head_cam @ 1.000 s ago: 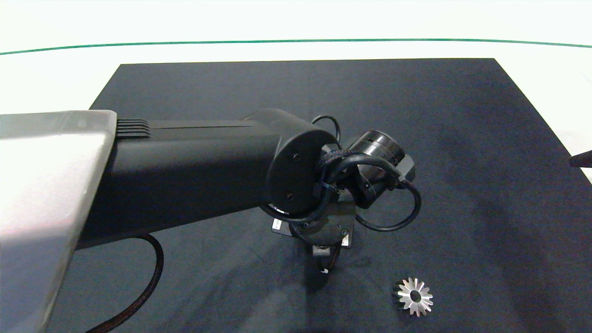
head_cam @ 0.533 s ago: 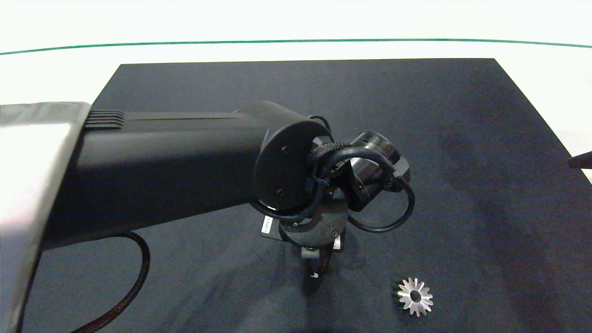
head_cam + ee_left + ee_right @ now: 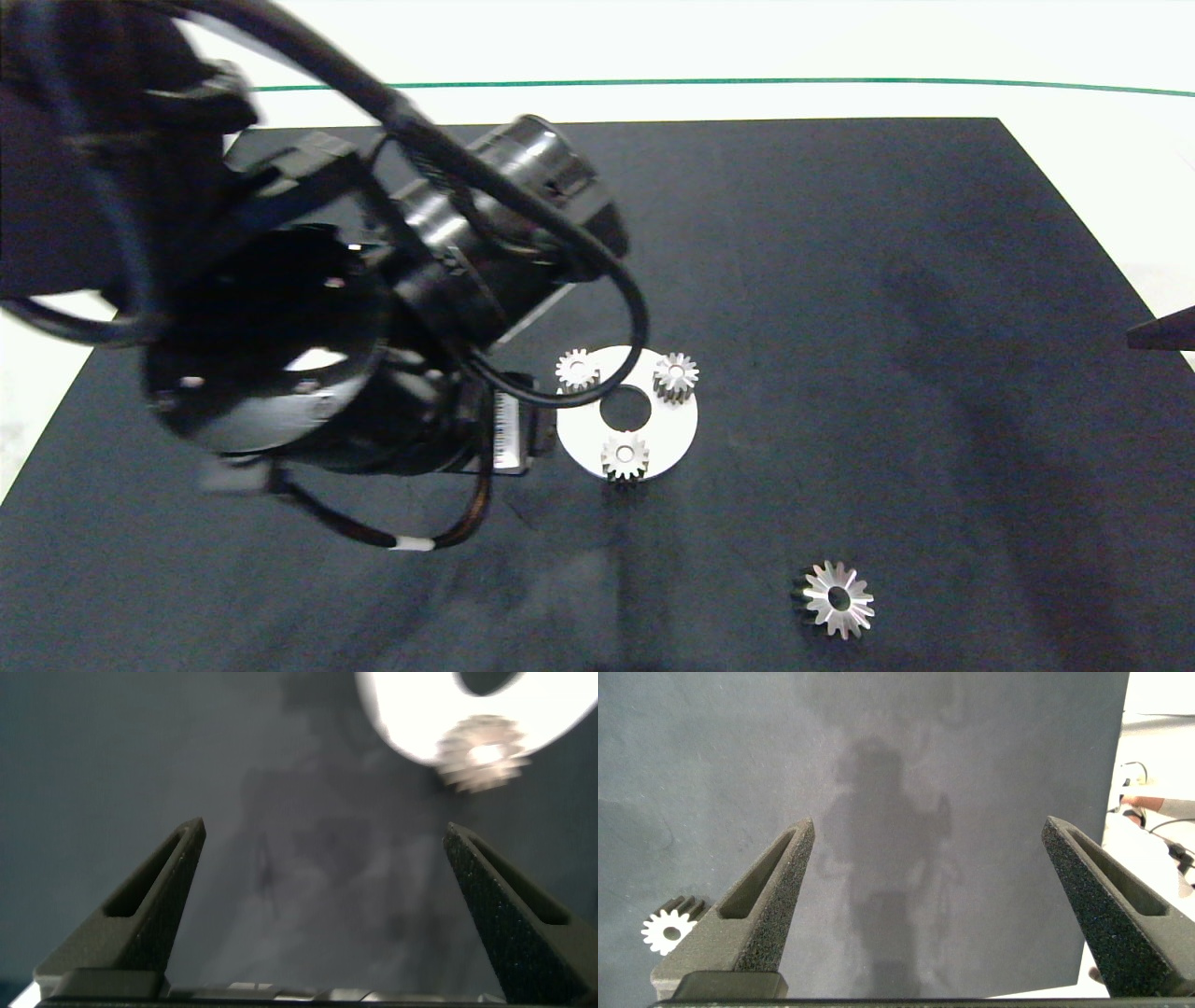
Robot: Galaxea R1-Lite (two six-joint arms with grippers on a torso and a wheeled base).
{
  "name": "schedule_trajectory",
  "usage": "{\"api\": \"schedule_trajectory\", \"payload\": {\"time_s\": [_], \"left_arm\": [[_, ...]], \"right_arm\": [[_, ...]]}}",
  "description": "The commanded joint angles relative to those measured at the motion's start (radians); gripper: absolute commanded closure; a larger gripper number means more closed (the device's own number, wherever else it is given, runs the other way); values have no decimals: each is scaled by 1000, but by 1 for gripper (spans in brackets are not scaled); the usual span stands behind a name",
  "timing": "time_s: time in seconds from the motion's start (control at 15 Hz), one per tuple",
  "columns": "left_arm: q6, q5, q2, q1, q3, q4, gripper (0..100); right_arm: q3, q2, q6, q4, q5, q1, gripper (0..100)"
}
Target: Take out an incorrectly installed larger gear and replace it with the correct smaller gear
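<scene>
You are looking at a matt black cloth-like mat (image 3: 840, 280) covering the pale, smooth table (image 3: 1074, 103). The larger gear (image 3: 838, 599) is gleaming as bright bare metal, and so are the smaller gears (image 3: 625, 456), but the smooth disc (image 3: 667, 434) under them is plain white. The left arm's casing (image 3: 271, 345) is shining glossy black; the fingers (image 3: 766, 915) are showing grainy, matt grey pads.

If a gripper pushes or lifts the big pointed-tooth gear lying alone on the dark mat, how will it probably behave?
The larger gear looks like solid shiny metal, so it is probably stiff and rather heavy for its size. It lies flat on the mat, so a push would likely slide it, not roll it. Its smooth faces and thin pointed teeth may slip between fingers; gripping across the teeth seems safer.
</scene>
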Motion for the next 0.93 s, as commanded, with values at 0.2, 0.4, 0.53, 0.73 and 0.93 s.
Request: {"api": "schedule_trajectory", "payload": {"time_s": [0.2, 0.4, 0.53, 0.73, 0.93], "left_arm": [[25, -2, -488, 248, 399, -59, 0], [112, -7, -508, 349, 402, -122, 0], [120, -8, -488, 356, 434, -176, 0], [120, -16, -477, 353, 445, -181, 0], [126, -19, -480, 351, 441, -182, 0]], "right_arm": [[30, 33, -17, 6, -5, 36, 0], [55, 37, -17, 5, -46, 85, 0], [78, 56, -14, 2, -107, 125, 0], [90, 68, -7, -17, -130, 180, 0], [99, 60, -7, -23, -132, 187, 0]]}}
